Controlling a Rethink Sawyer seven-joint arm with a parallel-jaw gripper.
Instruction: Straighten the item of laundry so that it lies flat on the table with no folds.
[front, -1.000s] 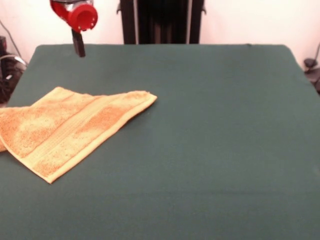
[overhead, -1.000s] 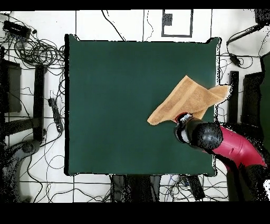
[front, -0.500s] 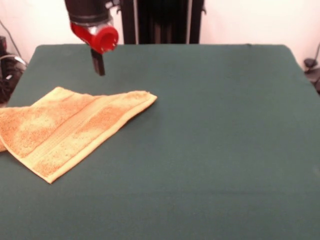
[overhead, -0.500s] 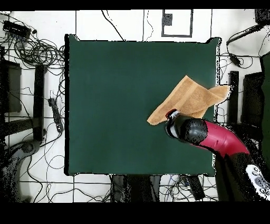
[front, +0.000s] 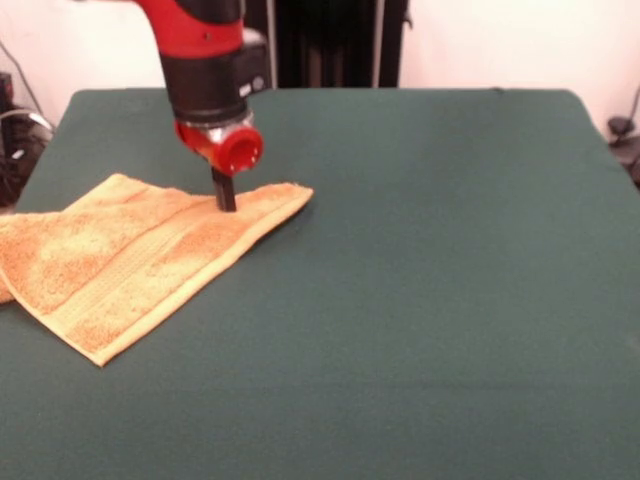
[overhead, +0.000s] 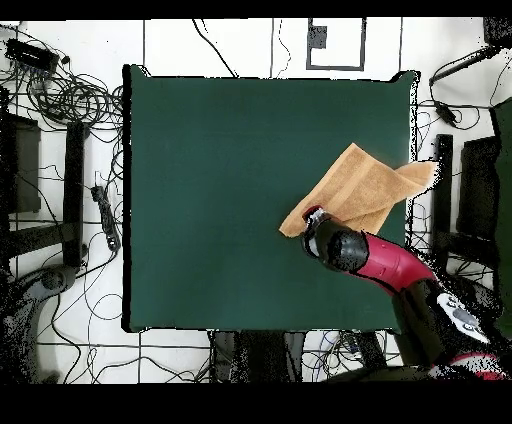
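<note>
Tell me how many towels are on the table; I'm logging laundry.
1: a golden-orange hand towel lies folded at the green table's edge, partly overhanging, with the robot's hand at its corner. No others show.

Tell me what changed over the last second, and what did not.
The claw came down from high above the towel's edge, moving toward the table's middle, and now its tip sits at the towel near its pointed corner, on or just above the cloth. Whether it has gripped anything cannot be told. The towel kept its place and its folded shape, one end hanging past the table edge.
</note>
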